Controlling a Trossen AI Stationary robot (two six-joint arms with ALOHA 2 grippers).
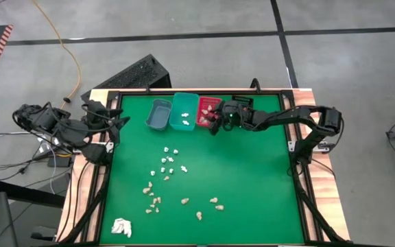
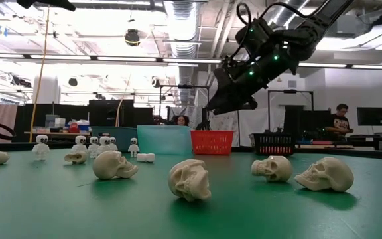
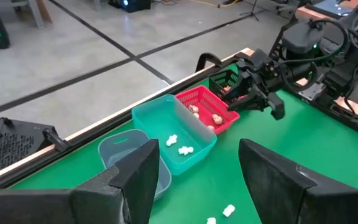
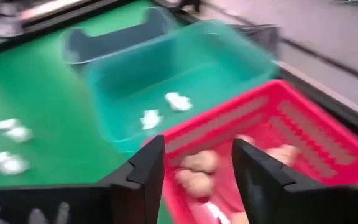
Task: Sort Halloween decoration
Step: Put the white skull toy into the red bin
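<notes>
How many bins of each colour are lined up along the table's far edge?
grey bin: 1
teal bin: 1
red bin: 1
black bin: 1
Total: 4

Probably a lab — ceiling ducts (image 2: 181, 16), monitors (image 2: 371, 117).

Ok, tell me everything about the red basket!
The red basket is a small plastic box with slotted sides, sitting flat at the far edge of the green table. It stands between the teal bin and a black basket. A few tan skulls lie inside. The right gripper hangs open over it.
</notes>
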